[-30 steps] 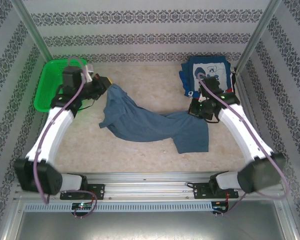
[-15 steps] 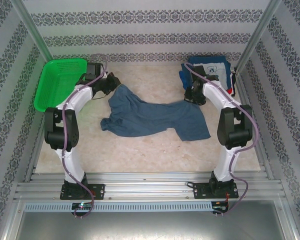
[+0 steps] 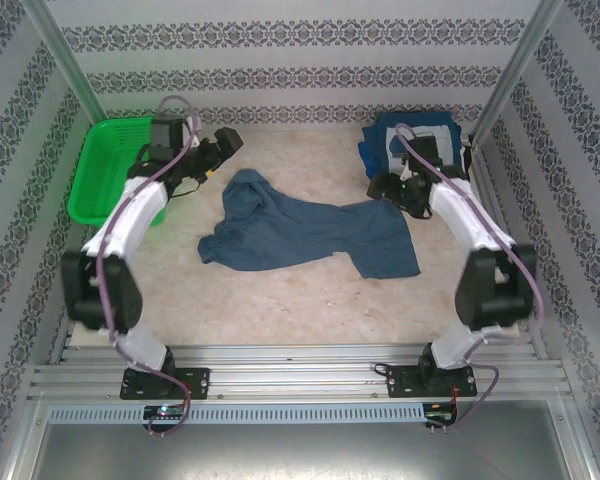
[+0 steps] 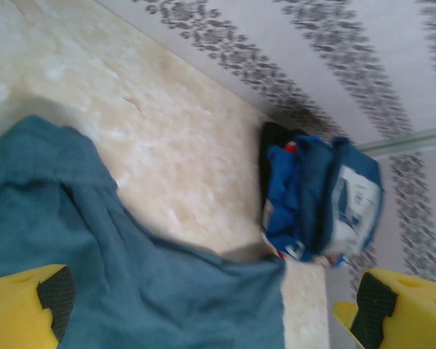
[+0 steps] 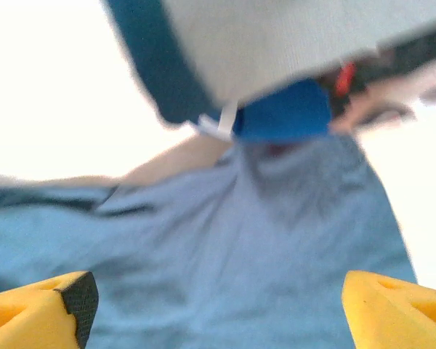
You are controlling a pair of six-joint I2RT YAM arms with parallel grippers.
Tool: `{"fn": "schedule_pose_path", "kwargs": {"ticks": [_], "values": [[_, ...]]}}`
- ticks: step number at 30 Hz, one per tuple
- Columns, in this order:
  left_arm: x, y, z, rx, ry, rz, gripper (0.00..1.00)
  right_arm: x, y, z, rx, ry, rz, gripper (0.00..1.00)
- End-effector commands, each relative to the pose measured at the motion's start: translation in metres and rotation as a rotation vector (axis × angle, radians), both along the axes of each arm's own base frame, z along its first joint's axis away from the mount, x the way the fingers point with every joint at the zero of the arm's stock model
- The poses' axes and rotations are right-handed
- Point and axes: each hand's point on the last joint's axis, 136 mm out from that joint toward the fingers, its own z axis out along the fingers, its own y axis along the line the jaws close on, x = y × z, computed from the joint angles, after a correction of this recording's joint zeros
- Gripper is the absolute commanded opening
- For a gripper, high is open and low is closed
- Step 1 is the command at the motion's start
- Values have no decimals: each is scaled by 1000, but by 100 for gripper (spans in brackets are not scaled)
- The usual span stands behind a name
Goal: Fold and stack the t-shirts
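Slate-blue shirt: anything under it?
The slate-blue shirt lies crumpled directly on the beige table, and bare tabletop shows all round it. Whatever sits beneath the cloth is covered, so I can't tell.

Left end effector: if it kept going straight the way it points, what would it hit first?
Most likely the slate-blue t-shirt, lying ahead of the open left end effector in its wrist view. Depth is unclear; aimed shallower, it would cross bare table toward the navy pile.
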Motion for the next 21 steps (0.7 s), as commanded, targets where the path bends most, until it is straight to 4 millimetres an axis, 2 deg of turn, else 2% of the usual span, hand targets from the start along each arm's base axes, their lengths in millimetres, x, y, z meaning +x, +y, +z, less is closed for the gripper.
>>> {"fn": "schedule_pose_path", "kwargs": {"ticks": [1,5,7,9,12,16,21], "values": [[-83,15,-22,95,185,-3,100,-53,12,-7,95,82,-26,89],[-159,27,-72,162,391,1,93,-98,21,-23,121,153,-40,89],[-186,35,-100,203,474,20,83,-110,23,-29,113,176,-32,88],[-201,40,-123,221,514,33,80,-116,24,-35,109,199,-29,89],[-196,38,-144,214,487,46,66,-118,27,-42,110,215,-3,89],[-176,42,-169,232,460,81,64,-122,26,-50,91,221,12,95],[-158,57,-192,317,468,136,58,-126,29,-55,107,229,26,95]]}}
